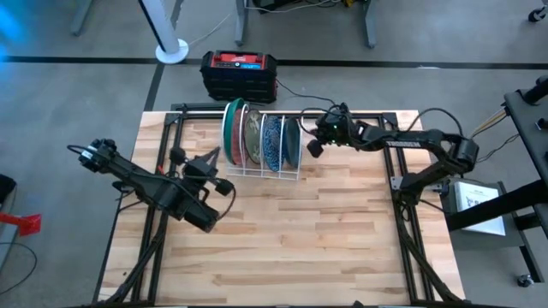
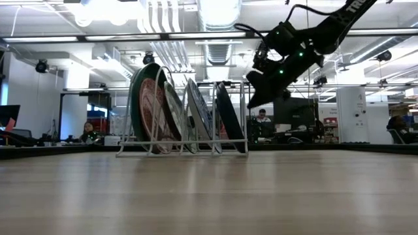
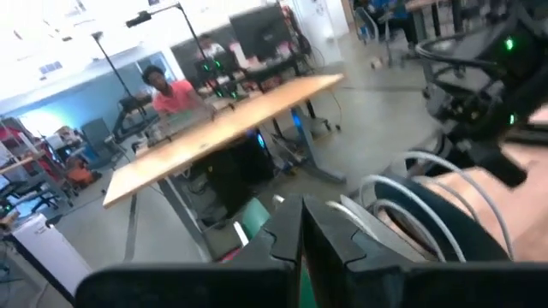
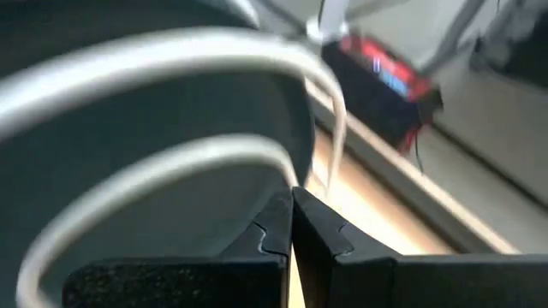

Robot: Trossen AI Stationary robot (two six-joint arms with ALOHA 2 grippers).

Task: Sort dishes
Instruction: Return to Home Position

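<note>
High view: plates (image 1: 272, 141) beside right gripper (image 1: 313, 147).

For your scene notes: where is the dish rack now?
High view: the white wire rack stands near the table's far edge, plates upright in it, right gripper beside it.

I can't read one full word from here. The white sheet (image 1: 476, 198) off the right edge of the desk (image 1: 282, 239) carries print too small to make out. The red-and-black box (image 1: 239, 73) beyond the desk has a blue label, illegible. White lettering on the right arm (image 2: 353, 10) is cut off by the low view's edge.
</note>
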